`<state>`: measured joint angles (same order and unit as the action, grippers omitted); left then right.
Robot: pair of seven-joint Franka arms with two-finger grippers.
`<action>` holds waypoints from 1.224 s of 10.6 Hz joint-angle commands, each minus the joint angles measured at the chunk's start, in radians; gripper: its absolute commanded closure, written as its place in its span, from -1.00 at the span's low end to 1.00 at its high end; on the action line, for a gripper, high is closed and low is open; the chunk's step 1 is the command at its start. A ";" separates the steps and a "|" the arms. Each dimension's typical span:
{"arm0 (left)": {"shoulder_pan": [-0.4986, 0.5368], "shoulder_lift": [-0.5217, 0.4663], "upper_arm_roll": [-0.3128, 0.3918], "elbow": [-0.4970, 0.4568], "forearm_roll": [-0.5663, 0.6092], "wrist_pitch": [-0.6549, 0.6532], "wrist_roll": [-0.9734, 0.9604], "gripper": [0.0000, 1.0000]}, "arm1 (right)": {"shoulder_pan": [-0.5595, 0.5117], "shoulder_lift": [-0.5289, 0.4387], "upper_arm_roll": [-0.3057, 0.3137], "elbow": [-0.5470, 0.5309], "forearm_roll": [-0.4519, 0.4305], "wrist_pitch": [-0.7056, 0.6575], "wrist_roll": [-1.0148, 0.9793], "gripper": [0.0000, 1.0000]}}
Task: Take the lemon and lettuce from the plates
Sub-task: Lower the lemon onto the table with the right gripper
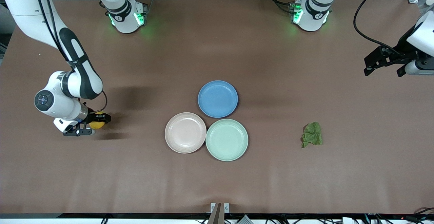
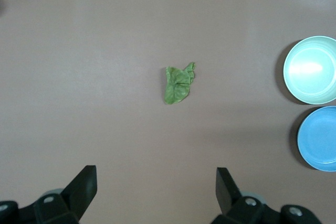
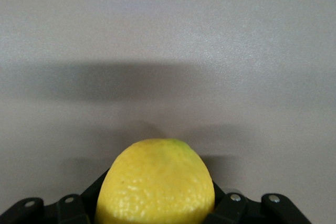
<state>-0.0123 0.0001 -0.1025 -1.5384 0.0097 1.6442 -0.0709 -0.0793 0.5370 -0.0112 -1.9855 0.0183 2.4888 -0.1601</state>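
Observation:
My right gripper (image 1: 93,125) is shut on the yellow lemon (image 1: 97,124), low over bare table toward the right arm's end. In the right wrist view the lemon (image 3: 156,182) fills the space between the fingers of my right gripper (image 3: 157,205). The dark green lettuce (image 1: 312,134) lies on bare table toward the left arm's end, on no plate. My left gripper (image 1: 368,68) is open and empty, high over the table's edge at that end. In the left wrist view my left gripper (image 2: 156,190) looks down on the lettuce (image 2: 178,83). The pink-beige plate (image 1: 185,132) and the mint green plate (image 1: 227,139) are empty.
An empty blue plate (image 1: 217,98) touches the mint green plate, farther from the front camera. The left wrist view also shows the mint plate (image 2: 313,69) and the blue plate (image 2: 320,137). The brown tabletop (image 1: 271,64) spreads around them.

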 commanded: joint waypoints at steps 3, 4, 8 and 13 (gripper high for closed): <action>0.003 0.006 -0.011 0.006 0.013 -0.020 0.011 -1.00 | -0.033 0.030 0.013 -0.010 -0.003 0.056 -0.009 -0.29; 0.006 0.006 -0.011 0.003 0.013 -0.020 0.011 -1.00 | -0.034 0.037 0.013 -0.009 -0.001 0.064 -0.007 -0.29; 0.009 0.011 -0.003 0.003 0.012 -0.020 0.013 -1.00 | -0.028 0.037 0.014 0.001 0.000 0.056 0.002 -1.00; 0.012 0.017 0.000 0.006 0.015 -0.015 0.011 -1.00 | -0.020 0.021 0.014 0.086 0.002 -0.108 0.005 -1.00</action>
<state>-0.0092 0.0155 -0.1007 -1.5432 0.0098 1.6397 -0.0692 -0.0932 0.5778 -0.0049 -1.9406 0.0191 2.4664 -0.1600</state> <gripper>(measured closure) 0.000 0.000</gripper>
